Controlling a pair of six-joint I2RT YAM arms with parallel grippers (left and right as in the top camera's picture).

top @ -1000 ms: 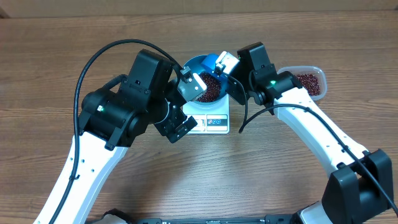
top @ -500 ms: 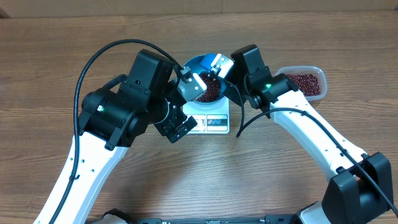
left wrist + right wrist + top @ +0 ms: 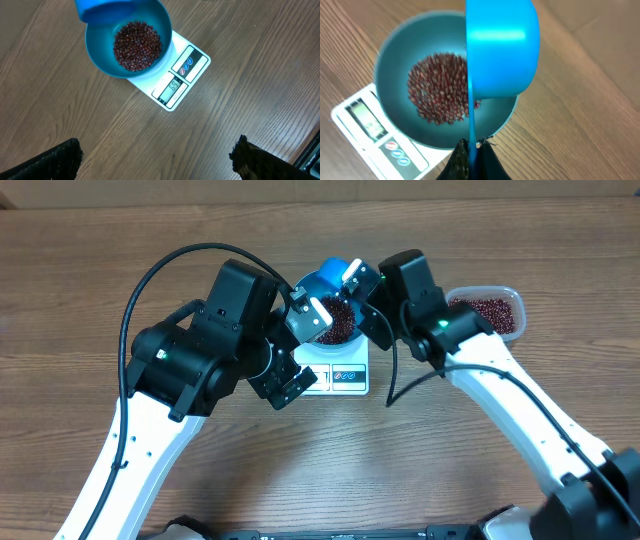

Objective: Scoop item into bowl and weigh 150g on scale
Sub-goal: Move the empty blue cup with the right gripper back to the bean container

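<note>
- Scale (image 3: 192, 65): sits flat on the bench (image 3: 120, 240), display and buttons facing the arms. Digits are lit, but they are too small to read with confidence.
- Bowl (image 3: 100, 60): stands on the scale platform, upright and centred enough to be carried fully.
- Beans (image 3: 137, 45): a loose heap covers the bowl's floor. The walls above it are bare, so the fill is judged partial.
- Supply: a clear tub (image 3: 510, 292) lies on the bench to the right, well apart from the scale, and has plenty of beans in it.
- Right tool (image 3: 472, 160): pressed together on the thin handle of the blue scoop (image 3: 502, 50). The scoop is tipped on its side over the bowl's rim, with its outer shell toward the wrist camera. Whether any beans are left inside it cannot be told.
- Left tool (image 3: 157, 162): spread wide and holding nothing. It hangs above the bench just in front of the scale, touching neither scale nor bowl.
- Progress, as judged: the bowl is placed, scooping is under way and a pour is at or near its end.
- Outstanding: whether the target weight is reached cannot be confirmed. Further scoops from the tub are likely needed, the last ones small so as not to overshoot.
</note>
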